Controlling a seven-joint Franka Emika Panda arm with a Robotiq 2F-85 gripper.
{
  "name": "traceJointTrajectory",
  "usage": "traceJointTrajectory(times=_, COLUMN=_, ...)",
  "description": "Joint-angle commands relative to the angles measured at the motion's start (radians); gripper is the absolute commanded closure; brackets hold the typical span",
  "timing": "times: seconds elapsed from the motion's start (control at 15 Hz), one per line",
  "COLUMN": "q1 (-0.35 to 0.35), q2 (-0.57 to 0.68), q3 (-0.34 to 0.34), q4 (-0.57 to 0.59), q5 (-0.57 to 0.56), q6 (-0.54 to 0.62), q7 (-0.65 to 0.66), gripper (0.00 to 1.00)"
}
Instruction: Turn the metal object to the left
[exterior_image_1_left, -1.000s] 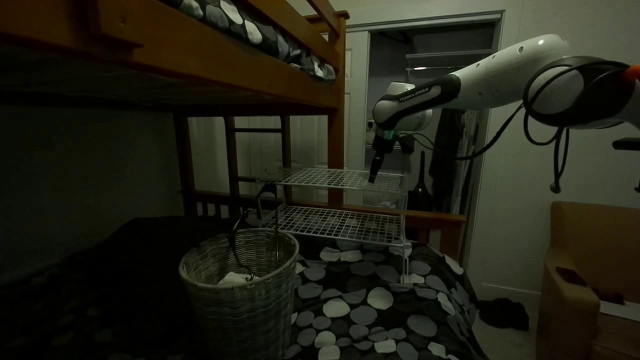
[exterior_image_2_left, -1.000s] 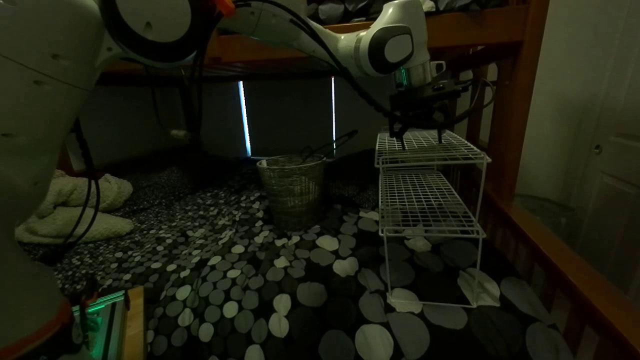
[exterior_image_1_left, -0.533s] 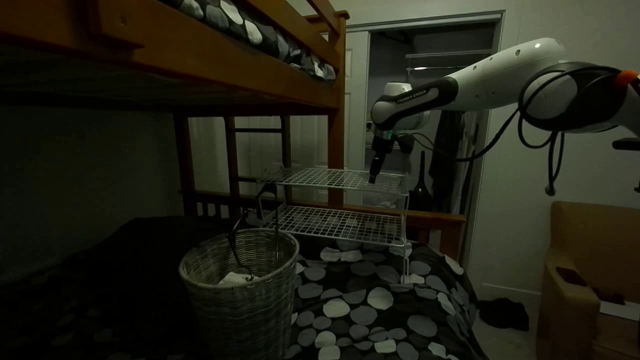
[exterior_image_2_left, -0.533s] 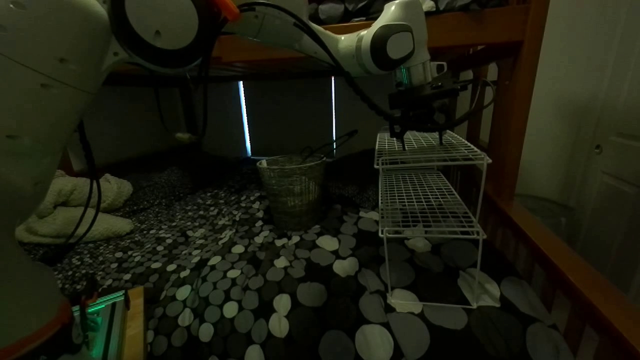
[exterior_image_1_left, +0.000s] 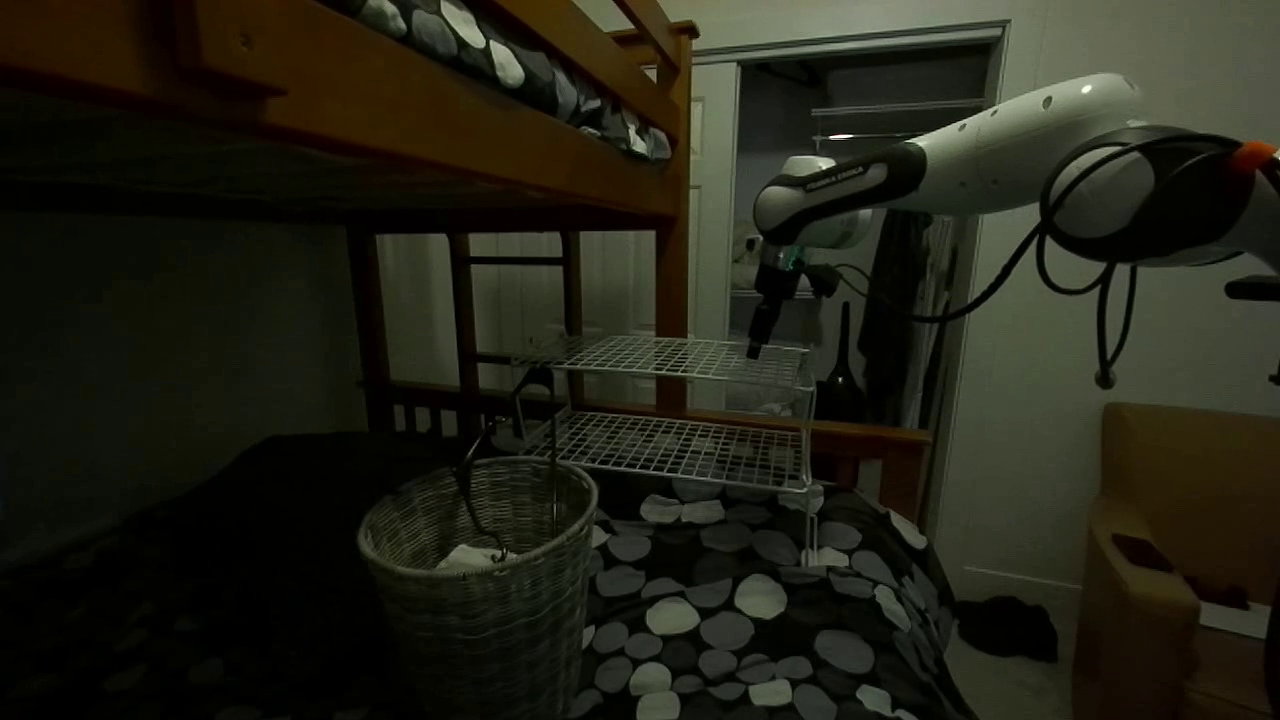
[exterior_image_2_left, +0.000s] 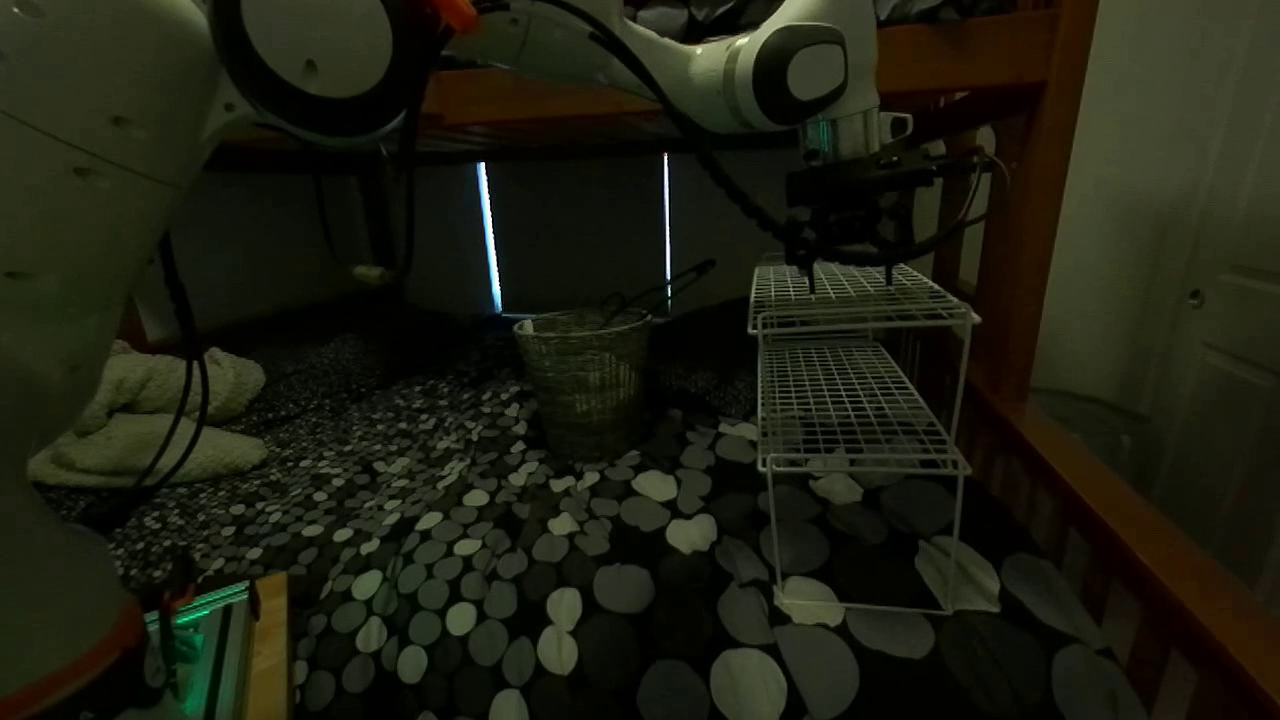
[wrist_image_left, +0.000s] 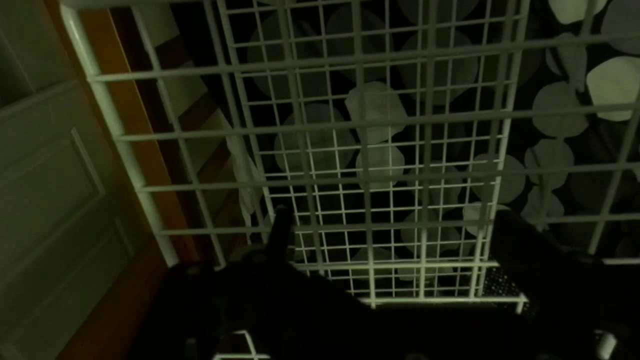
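Note:
The metal object, a white two-tier wire-grid rack, stands upright on the bed in both exterior views (exterior_image_1_left: 680, 448) (exterior_image_2_left: 860, 400). Its wire grid fills much of the wrist view (wrist_image_left: 367, 125). My gripper (exterior_image_2_left: 850, 281) is open, with its two dark fingers spread apart and pointing down at the rack's top shelf. It also shows edge-on in an exterior view (exterior_image_1_left: 755, 350), near the rack's right end there. In the wrist view the open fingers (wrist_image_left: 391, 214) sit on either side of several grid wires with nothing held. I cannot tell whether the fingertips touch the wires.
A round woven basket (exterior_image_1_left: 480, 610) with a dark handled item inside stands on the bed beside the rack; it shows in both exterior views (exterior_image_2_left: 585, 390). The wooden bunk frame (exterior_image_2_left: 1130, 540) runs close along the rack's far side. The upper bunk (exterior_image_1_left: 450, 130) hangs overhead.
My gripper has risen slightly and shifted a little to the right in both exterior views over the last half second. The rack stands almost exactly where it was.

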Motion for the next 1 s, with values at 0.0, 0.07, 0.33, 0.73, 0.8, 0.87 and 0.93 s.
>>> traceJointTrajectory(times=0.0, q1=-0.025, q2=0.007, q3=0.023, q4=0.018, q5=0.050, q6=-0.002, q7=-0.038, gripper=0.00)
traceJointTrajectory(times=0.07, q1=-0.025, q2=0.006, q3=0.024, q4=0.014, q5=0.054, q6=0.001, q7=-0.040, gripper=0.00)
traceJointTrajectory(times=0.33, q1=-0.011, q2=0.008, q3=0.020, q4=-0.002, q5=0.034, q6=0.019, q7=-0.040, gripper=0.00)
traceJointTrajectory(times=0.73, q1=-0.025, q2=0.019, q3=0.025, q4=-0.001, q5=0.038, q6=0.007, q7=-0.090, gripper=0.00)
traceJointTrajectory(times=0.8, q1=-0.025, q2=0.019, q3=0.026, q4=-0.006, q5=0.039, q6=0.008, q7=-0.101, gripper=0.00)
traceJointTrajectory(times=0.87, q1=-0.025, q2=0.016, q3=0.026, q4=-0.013, q5=0.040, q6=0.006, q7=-0.111, gripper=0.00)
traceJointTrajectory(times=0.93, q1=-0.023, q2=0.014, q3=0.026, q4=-0.021, q5=0.036, q6=0.005, q7=-0.123, gripper=0.00)
